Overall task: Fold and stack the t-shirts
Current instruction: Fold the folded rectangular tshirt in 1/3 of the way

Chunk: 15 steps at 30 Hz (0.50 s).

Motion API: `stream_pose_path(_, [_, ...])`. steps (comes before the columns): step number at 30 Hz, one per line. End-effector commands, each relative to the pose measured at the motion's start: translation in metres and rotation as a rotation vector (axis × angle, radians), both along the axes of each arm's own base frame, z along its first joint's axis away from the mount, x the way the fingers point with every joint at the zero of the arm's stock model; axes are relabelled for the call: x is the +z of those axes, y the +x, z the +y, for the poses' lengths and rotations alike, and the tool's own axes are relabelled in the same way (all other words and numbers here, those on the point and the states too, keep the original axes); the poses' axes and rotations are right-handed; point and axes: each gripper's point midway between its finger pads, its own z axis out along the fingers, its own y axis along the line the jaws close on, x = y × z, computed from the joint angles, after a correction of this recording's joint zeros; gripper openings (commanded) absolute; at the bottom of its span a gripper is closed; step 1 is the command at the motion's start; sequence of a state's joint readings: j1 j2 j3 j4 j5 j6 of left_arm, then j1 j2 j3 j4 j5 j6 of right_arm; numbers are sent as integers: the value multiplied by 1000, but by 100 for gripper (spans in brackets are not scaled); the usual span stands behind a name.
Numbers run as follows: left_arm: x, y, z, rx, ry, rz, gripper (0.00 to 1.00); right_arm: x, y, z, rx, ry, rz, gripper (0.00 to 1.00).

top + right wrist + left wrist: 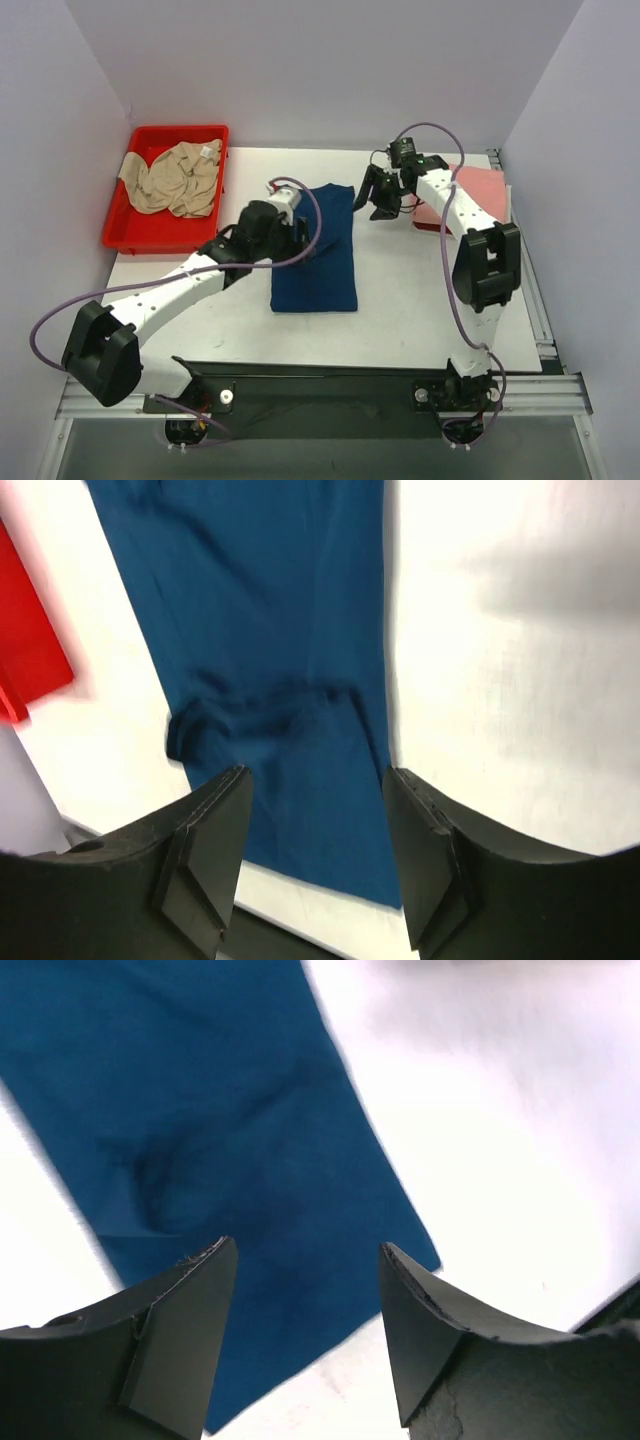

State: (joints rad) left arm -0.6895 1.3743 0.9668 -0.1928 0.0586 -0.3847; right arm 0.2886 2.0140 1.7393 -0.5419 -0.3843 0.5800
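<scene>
From above, the navy t-shirt lies in the middle of the surface, folded into a long strip with its upper end slightly askew. The left fingers hang over its middle, a little left of centre. The right fingers hover just off its upper right corner, clear of the cloth. A pink t-shirt lies folded at the right, partly behind the right arm, and a beige t-shirt sits crumpled in the red tray at upper left. If the two arms take that upper end at uneven points, the next fold would likely come out crooked.

In the left wrist view, the left fingers stand wide with nothing between them. The navy cloth lies beneath, with a shallow dimple left of centre. A pinch here might catch only the top layer and peel the fold open.

In the right wrist view, the right fingers are parted and empty. Above them in the frame, the navy cloth shows a bunched ridge near centre. The red tray shows at the left edge. Folding over that ridge would probably trap a lump, so the stack could sit unevenly.
</scene>
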Motion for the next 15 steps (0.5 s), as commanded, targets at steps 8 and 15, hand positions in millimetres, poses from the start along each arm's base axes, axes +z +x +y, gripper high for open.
stream_pose_path(8, [-14, 5, 63, 108, -55, 133, 68, -23, -131, 35, 264, 18, 149, 55])
stream_pose_path(15, [-33, -13, 24, -51, -227, 248, 67, -41, -162, 66, 369, 62, 248, 55])
